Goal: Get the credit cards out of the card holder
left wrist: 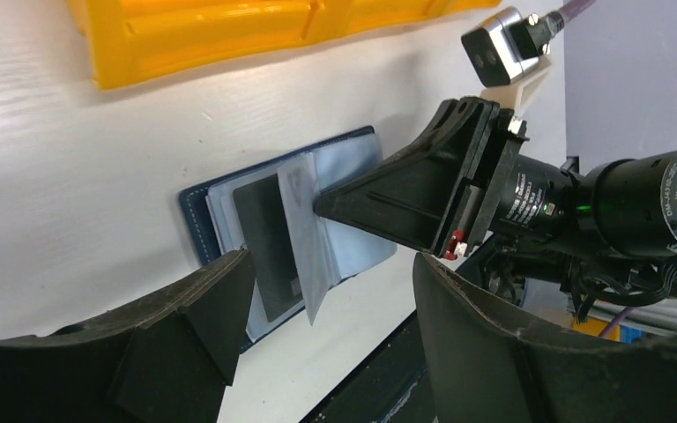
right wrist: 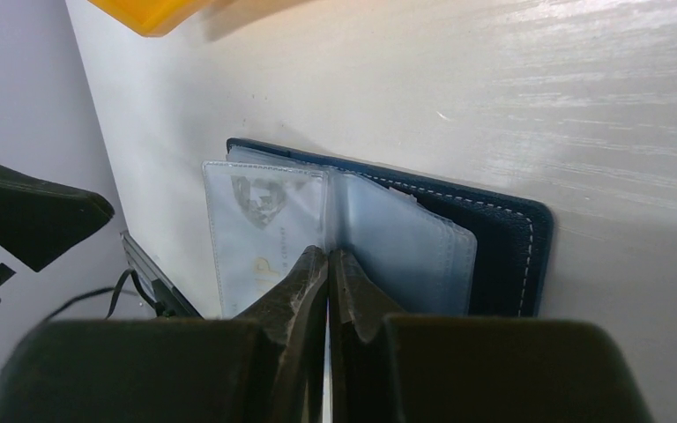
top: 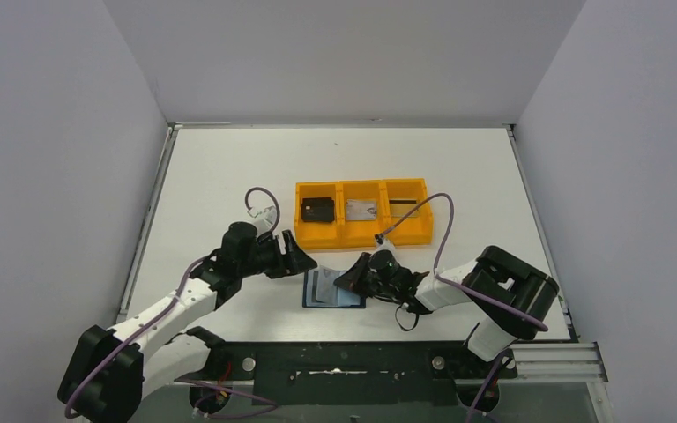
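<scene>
The navy card holder [top: 333,289] lies open on the table in front of the orange tray. Its clear blue-grey sleeves [right wrist: 405,247] are fanned, and one sleeve [left wrist: 304,231] stands upright. A dark grey card [left wrist: 269,242] sits in a sleeve on the holder's left half. Only a faint print of an emblem [right wrist: 260,233] shows on the upright sleeve. My right gripper [top: 350,280] is shut, its tips [right wrist: 328,257] against the sleeves at the fold, and it also shows in the left wrist view [left wrist: 335,204]. My left gripper [top: 306,261] is open and empty just left of the holder [left wrist: 326,326].
The orange three-compartment tray [top: 363,236] stands behind the holder. It has a black item [top: 317,210] in the left compartment, a flat grey piece [top: 361,210] in the middle one and a thin dark stripe [top: 403,204] in the right one. The table's front edge and dark rail [top: 344,361] lie close below.
</scene>
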Robot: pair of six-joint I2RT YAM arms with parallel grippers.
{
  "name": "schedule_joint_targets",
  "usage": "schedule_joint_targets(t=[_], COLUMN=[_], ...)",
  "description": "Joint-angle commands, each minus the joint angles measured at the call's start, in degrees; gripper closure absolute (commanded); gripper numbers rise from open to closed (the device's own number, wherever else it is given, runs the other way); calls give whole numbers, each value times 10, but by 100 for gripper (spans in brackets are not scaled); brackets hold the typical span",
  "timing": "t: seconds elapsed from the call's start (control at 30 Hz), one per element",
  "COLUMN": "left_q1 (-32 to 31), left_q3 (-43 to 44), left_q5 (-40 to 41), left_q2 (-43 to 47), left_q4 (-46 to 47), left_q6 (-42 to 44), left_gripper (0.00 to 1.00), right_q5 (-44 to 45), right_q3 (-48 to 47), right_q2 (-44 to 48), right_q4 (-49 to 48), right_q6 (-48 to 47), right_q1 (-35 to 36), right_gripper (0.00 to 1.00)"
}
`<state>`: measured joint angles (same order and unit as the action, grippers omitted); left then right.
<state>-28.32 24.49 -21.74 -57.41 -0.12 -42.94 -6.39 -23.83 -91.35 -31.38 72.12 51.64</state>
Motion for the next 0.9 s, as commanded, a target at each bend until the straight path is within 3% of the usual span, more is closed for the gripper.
schedule_joint_targets(t=[0.0,0.57,0.87], left_q1=[-19,-85,-108], left_q3=[10,36,57], left_q5=[-49,-64,-69], left_q2=[-38,-187,-201], left_q4=[73,109,128], left_q6=[-6,-18,-12], left_gripper=[36,48,56], right_q5=[3,2,-5], right_q3=[21,33,20], right_q2=[-19,-26,1], right_q4=[11,2,20], right_q6=[7,21,-2], right_q1=[-6,-11,-13], right_gripper=[100,100,95])
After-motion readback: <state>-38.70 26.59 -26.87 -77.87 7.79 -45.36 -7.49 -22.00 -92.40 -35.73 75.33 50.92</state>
